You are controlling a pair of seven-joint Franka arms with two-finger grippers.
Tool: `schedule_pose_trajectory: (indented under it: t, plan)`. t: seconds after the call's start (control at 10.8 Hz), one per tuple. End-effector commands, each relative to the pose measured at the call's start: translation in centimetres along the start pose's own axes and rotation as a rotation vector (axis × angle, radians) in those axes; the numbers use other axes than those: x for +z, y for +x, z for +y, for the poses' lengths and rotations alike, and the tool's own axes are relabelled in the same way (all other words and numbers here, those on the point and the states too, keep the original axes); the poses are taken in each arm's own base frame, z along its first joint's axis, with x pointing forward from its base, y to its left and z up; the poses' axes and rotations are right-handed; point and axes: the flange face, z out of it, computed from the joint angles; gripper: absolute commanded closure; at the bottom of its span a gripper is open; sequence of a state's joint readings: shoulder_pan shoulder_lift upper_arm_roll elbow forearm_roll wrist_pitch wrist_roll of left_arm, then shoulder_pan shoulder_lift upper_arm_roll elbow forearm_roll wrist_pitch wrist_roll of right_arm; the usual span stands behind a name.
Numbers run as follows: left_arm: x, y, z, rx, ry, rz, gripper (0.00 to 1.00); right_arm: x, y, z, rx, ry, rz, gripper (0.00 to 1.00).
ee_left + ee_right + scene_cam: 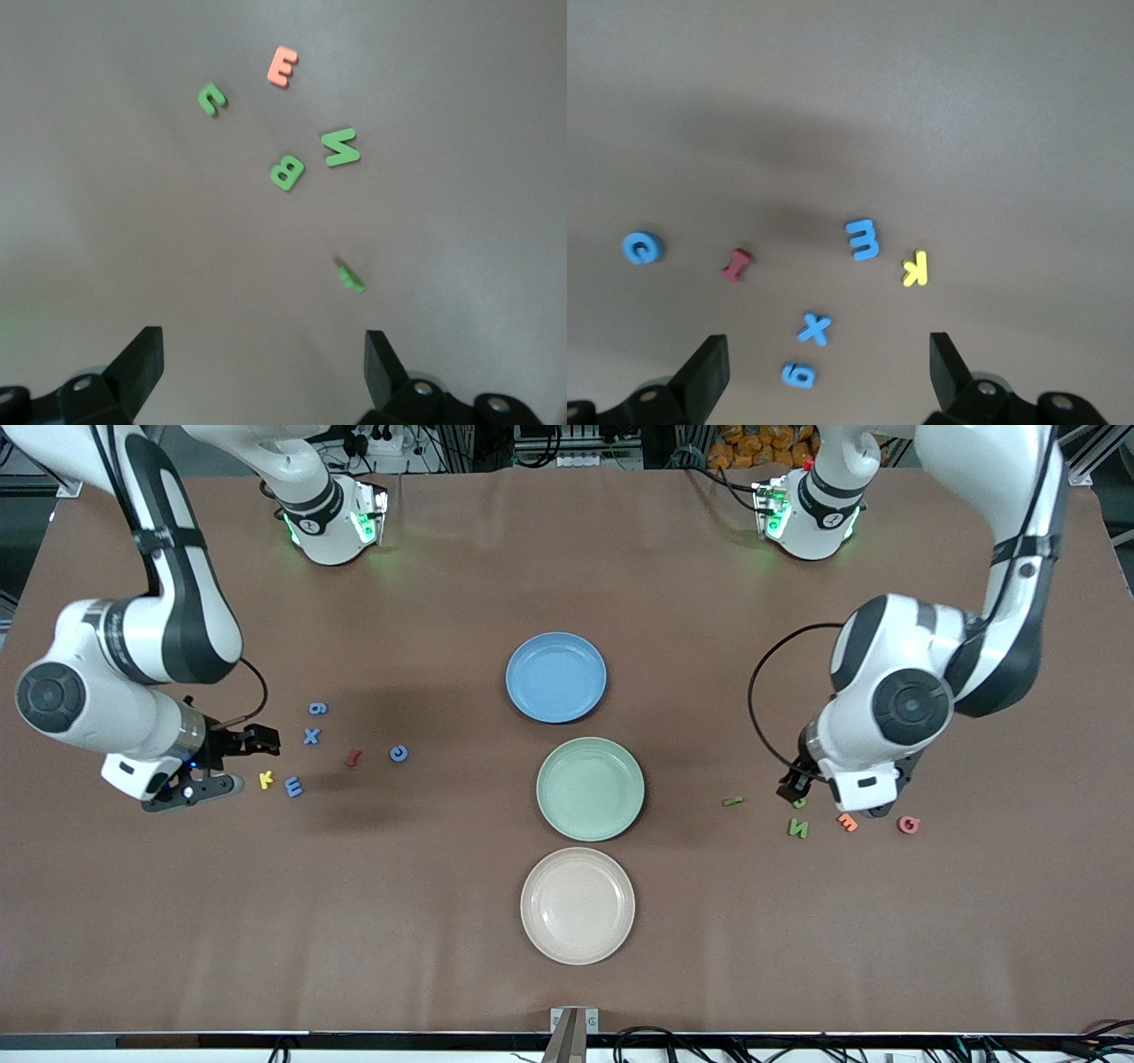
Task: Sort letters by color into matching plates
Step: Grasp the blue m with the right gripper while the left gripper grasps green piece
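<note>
Three empty plates lie in a row mid-table: blue [556, 677] farthest from the front camera, mint green [590, 788], pinkish beige [578, 905] nearest. My right gripper [245, 763] is open above the table beside a blue 9 [317, 708], blue X [312, 736], yellow K [267, 780], blue E [293, 786], dark red I [353, 758] and blue C [399, 754]. My left gripper [796, 789] is open over a green B [287, 172], green N [798, 828], orange E [847, 823], green J [211, 97] and green I [732, 802]. A pink G [908, 825] lies beside them.
The brown table [567, 558] is bare around the plates. The right wrist view shows the open right gripper [828, 367] above the blue 9 [799, 374] and X [815, 328]. The left wrist view shows the open left gripper [264, 363] near the green I [351, 280].
</note>
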State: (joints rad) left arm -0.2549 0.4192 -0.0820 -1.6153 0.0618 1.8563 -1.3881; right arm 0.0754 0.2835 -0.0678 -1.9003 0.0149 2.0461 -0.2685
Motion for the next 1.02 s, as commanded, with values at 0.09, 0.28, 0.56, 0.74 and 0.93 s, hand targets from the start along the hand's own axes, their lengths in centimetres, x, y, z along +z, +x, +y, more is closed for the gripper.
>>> schedule_pose_trajectory:
  t: [0.09,0.28,0.56,0.74,0.93]
  plan:
    - [3.8,-0.1,3.9,-0.261,-0.126,-0.014,0.00,4.1,0.9,1.9,-0.063,-0.007,-0.013,0.00]
    - [5.7,-0.3,5.0,-0.315,-0.160,-0.031,0.00,6.3,0.7,1.8,-0.083,-0.016,0.010,0.05]
    - [8.9,-0.6,5.5,-0.346,-0.176,-0.057,0.00,9.0,1.1,2.1,-0.154,-0.022,0.016,0.14]
    - [11.3,-1.3,5.0,-0.350,-0.197,-0.063,0.00,11.1,0.9,2.0,-0.155,-0.023,0.019,0.16]
    - [13.4,-2.5,4.4,-0.345,-0.196,-0.063,0.00,13.2,0.1,1.1,-0.182,-0.037,0.048,0.21]
